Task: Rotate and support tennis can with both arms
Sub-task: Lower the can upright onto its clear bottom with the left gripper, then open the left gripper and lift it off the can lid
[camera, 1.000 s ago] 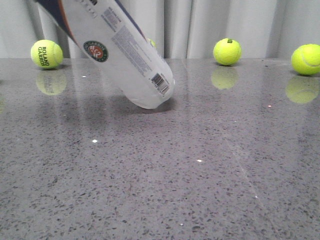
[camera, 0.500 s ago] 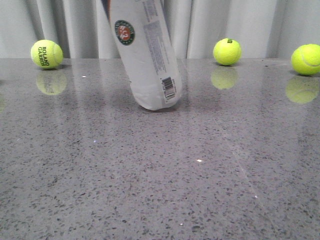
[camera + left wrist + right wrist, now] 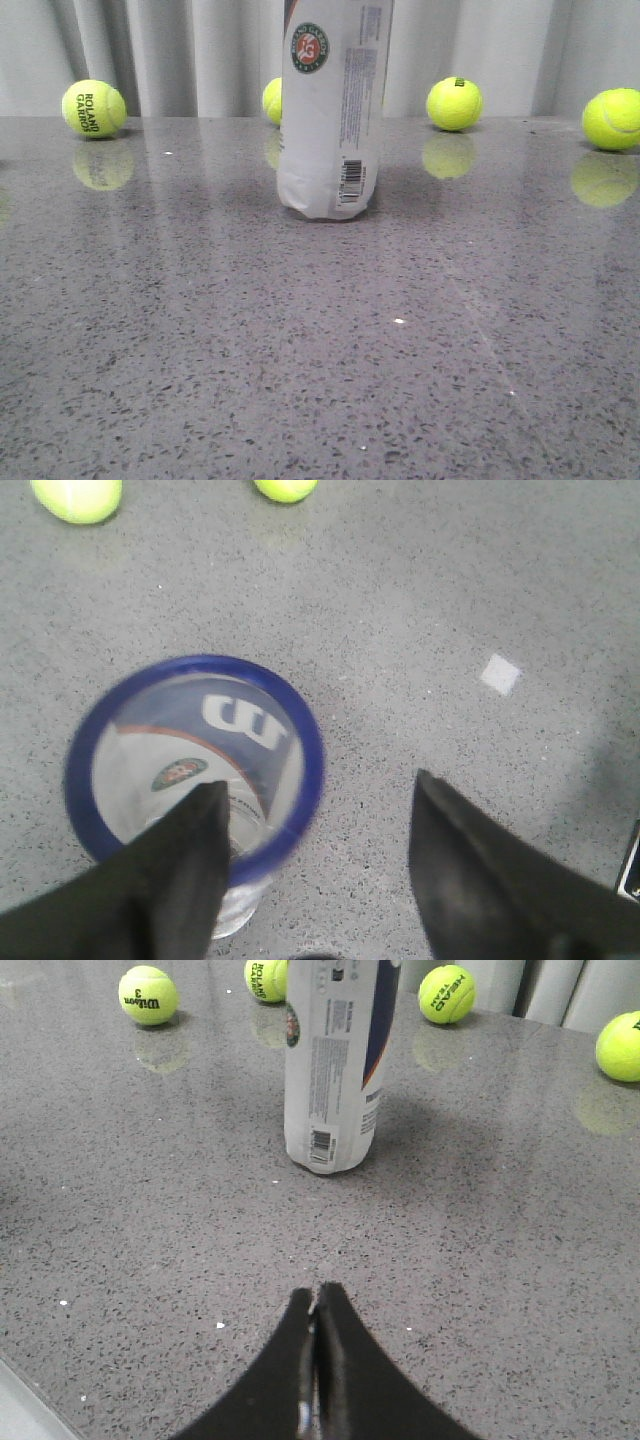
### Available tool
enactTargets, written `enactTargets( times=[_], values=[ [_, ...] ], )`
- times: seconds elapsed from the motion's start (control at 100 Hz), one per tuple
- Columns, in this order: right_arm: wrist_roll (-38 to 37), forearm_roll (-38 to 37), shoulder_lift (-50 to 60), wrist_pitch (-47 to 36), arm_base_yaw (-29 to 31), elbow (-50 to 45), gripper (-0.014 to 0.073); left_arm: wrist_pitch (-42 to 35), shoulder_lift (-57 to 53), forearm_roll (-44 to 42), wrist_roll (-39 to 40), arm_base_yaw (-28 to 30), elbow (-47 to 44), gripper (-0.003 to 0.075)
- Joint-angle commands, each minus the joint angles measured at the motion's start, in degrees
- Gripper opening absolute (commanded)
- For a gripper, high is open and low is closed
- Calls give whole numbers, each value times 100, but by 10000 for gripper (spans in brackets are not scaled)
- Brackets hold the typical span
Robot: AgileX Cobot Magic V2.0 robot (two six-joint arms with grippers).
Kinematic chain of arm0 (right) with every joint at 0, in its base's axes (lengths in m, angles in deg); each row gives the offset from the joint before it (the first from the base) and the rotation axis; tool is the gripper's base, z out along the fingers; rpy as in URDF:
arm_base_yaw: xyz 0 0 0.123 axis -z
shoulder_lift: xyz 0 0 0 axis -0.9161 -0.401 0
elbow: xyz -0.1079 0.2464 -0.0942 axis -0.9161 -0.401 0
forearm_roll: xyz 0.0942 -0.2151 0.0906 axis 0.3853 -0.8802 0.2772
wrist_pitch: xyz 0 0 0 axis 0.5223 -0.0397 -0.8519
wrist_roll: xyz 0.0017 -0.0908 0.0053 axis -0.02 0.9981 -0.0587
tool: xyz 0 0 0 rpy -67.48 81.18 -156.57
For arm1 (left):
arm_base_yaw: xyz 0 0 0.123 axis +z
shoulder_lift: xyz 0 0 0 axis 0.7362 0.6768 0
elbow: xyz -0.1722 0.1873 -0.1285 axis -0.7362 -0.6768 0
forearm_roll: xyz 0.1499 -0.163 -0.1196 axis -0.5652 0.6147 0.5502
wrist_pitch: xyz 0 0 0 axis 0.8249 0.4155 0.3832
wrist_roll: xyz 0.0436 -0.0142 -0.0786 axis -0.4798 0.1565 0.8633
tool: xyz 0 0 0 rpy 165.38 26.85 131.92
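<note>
Tennis can [image 3: 330,110] upright on grey table [image 3: 300,350], bare room in front, tilted a second ago, left gripper [image 3: 315,855] spread wide above rim, right gripper [image 3: 318,1305] pressed closed, well apart.

The leftmost yellow-green tennis ball [image 3: 93,108] at the back of the grey speckled tabletop [image 3: 320,350] reads "ROLAND GARROS" in dark letters. In the right wrist view one ball [image 3: 148,995] carries "Wilson 3" and another [image 3: 446,994] "ROLAND GARROS". The tall clear-plastic tennis can with white label [image 3: 331,105] bears a round Roland Garros logo, a barcode and fine print too small to read; from above, a white "W" [image 3: 243,718] shows inside its blue rim.
</note>
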Motion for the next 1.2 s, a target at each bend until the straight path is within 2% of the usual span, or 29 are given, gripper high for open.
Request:
enactTargets(
  times=[0.0, 0.09, 0.12, 0.35, 0.84, 1.19],
  values=[
    [21, -52, -44, -455, 33, 142, -58, -154, -350, 247, 52, -44, 191, 220],
    [21, -52, -44, -455, 33, 142, -58, -299, -474, 333, 52, -44, 191, 20],
    [21, -52, -44, -455, 33, 142, -58, -351, -527, 333, 52, -44, 191, -18],
    [21, -52, -44, -455, 33, 142, -58, -895, -1117, 341, 52, -55, -338, -20],
    [21, -52, -44, -455, 33, 142, -58, -2903, -2861, 341, 122, -55, -3046, -20],
    [21, -52, -44, -455, 33, 142, -58, -4398, -4223, 341, 122, -55, -5421, -20]
  ],
)
